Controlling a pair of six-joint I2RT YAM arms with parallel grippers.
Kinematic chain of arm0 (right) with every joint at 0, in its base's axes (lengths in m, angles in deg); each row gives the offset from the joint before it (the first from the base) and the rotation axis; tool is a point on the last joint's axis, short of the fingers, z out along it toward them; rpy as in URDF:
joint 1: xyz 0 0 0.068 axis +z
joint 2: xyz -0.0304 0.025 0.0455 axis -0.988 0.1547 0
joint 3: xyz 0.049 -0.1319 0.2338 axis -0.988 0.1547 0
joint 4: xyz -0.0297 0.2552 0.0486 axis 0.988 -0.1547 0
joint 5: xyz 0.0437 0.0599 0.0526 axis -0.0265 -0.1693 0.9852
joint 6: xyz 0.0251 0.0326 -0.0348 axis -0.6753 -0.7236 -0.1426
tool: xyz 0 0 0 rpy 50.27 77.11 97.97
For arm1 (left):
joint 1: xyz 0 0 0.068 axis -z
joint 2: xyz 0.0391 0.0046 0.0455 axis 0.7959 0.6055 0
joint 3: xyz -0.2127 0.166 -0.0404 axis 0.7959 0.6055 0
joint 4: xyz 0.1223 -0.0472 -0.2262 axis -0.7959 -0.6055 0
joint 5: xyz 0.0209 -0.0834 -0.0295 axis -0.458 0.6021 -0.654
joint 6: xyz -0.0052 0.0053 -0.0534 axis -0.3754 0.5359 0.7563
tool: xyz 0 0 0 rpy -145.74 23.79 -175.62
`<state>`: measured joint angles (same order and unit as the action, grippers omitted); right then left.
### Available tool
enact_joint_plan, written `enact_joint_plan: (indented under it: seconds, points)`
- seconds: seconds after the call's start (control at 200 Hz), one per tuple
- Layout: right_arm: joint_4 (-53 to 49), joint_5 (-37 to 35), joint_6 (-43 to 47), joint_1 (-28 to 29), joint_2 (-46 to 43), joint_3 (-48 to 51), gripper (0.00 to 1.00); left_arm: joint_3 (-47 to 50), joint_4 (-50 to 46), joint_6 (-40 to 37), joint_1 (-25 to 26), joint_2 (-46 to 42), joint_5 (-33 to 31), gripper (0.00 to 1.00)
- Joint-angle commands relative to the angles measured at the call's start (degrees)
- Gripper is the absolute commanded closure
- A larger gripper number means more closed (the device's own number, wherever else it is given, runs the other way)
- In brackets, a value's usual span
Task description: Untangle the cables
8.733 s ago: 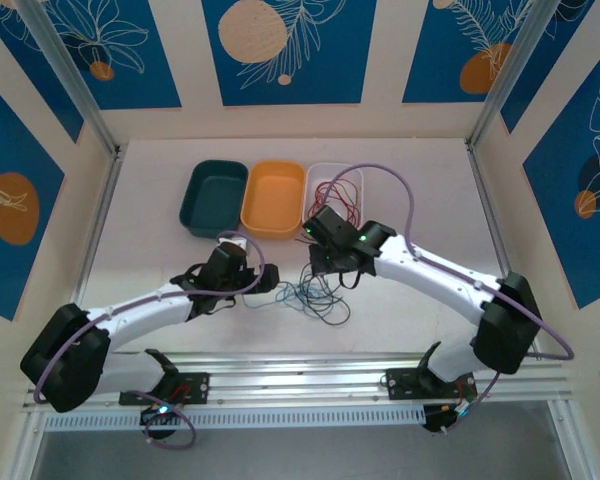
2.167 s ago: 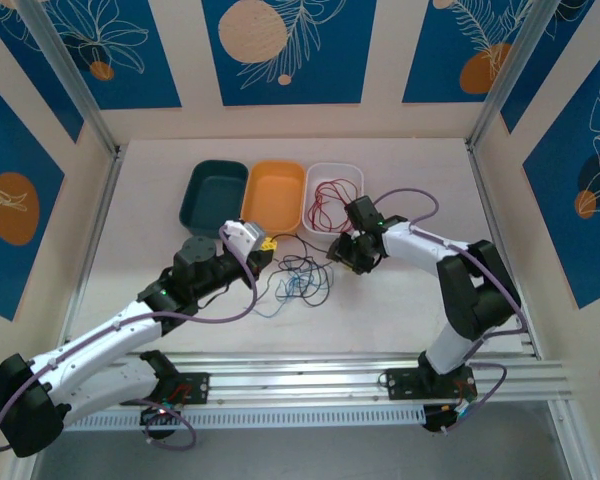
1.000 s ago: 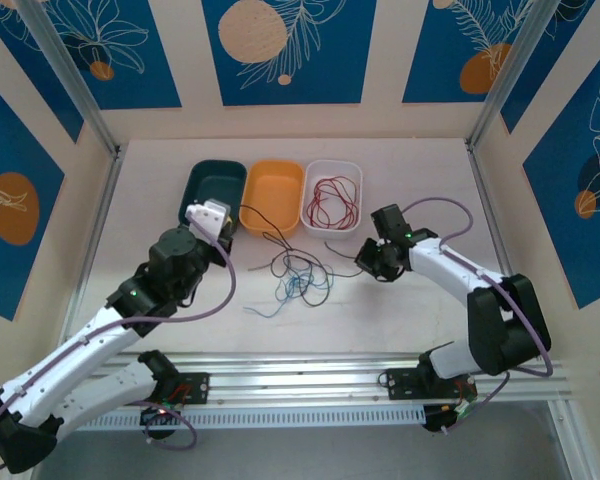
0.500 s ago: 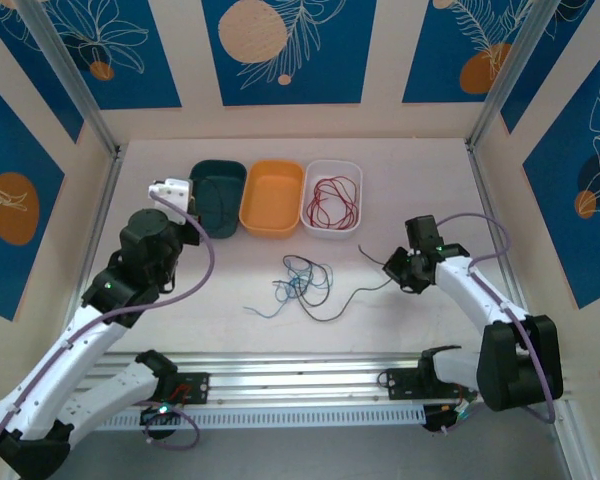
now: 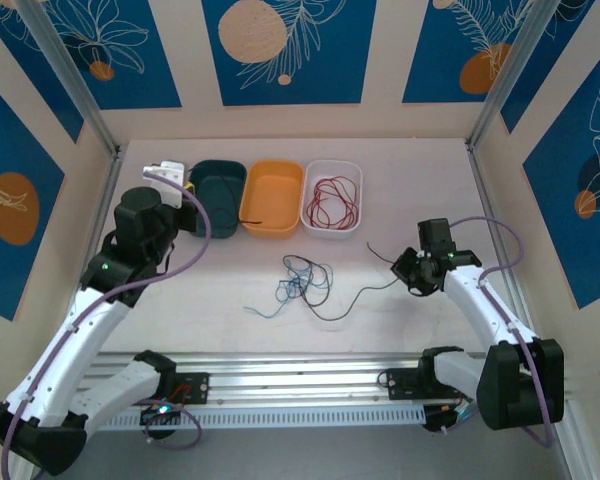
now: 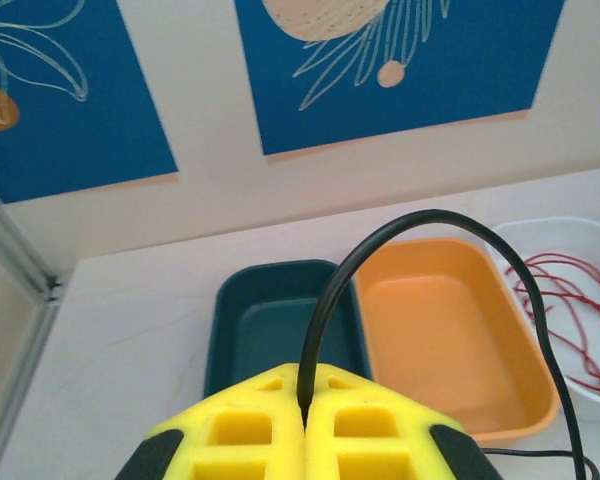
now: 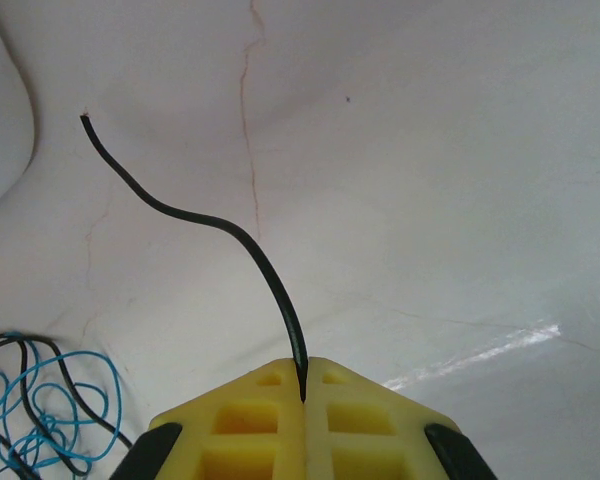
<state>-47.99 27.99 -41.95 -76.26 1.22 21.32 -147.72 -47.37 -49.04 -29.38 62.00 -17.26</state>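
My left gripper hangs by the left end of the teal bin, shut on a black cable. That cable arches over the teal bin and orange bin, and its far part hangs by the front edge of the orange bin. My right gripper is low at the right, shut on another black cable that trails left across the table. A loose knot of blue and black cables lies mid-table. A red cable sits coiled in the white bin.
Three bins stand in a row at the back. The white bin holds the red loops. Metal frame posts and side walls flank the table. A rail runs along the near edge.
My left gripper has swung back and left from the tangle to the teal bin, drawing its black cable out. My right gripper has moved right, stretching its black cable from the knot.
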Motion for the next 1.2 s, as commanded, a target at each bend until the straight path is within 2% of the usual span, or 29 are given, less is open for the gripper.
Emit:
enact_joint_plan:
  seconds: [0.0,0.06,0.135,0.23,0.53,0.625,0.735,0.8,0.84,0.995,1.105,1.195]
  points:
    - [-1.10,2.59,1.40,0.07,-1.43,-0.76,1.00,-4.39,-0.81,2.49,-0.90,2.46,8.93,1.00]
    - [-0.98,3.43,2.08,0.16,-1.86,-1.12,1.00,-4.99,-0.22,2.50,-0.85,3.39,12.35,1.00]
    - [-1.54,3.81,2.72,0.41,-2.09,-1.89,0.83,-4.96,1.15,2.76,-0.85,4.03,16.33,1.00]
    - [-1.50,4.26,3.67,0.91,-1.90,-2.49,0.73,-4.60,3.03,3.73,-0.85,4.51,19.93,1.00]
    - [-0.37,5.56,4.40,4.29,-0.32,-7.68,0.64,-3.83,8.17,7.41,-0.81,7.40,30.88,1.00]
    - [2.17,9.89,2.89,6.48,-0.80,-9.29,0.59,-2.86,11.06,8.94,-0.77,8.05,34.77,1.00]
    - [11.30,18.41,0.66,10.03,-0.68,-9.18,0.52,-1.94,13.95,10.62,-0.61,8.80,38.23,1.00]
    - [16.43,21.17,1.88,13.68,0.48,-10.35,0.51,-2.03,14.71,11.35,-0.67,9.27,39.52,1.00]
    - [17.20,18.63,5.06,17.45,1.06,-11.82,0.49,-2.21,14.80,11.63,-0.62,9.54,40.07,1.00]
    - [19.71,-1.27,21.90,33.45,1.43,-15.05,0.36,-3.30,14.15,12.08,-0.67,10.00,41.84,1.00]
    - [24.57,-9.46,29.38,37.54,2.49,-14.24,0.31,-3.94,13.43,12.45,-0.65,10.00,43.51,1.00]
    - [27.62,-10.66,34.41,37.95,3.99,-13.89,0.31,-4.79,11.82,12.46,-0.68,10.10,45.05,1.00]
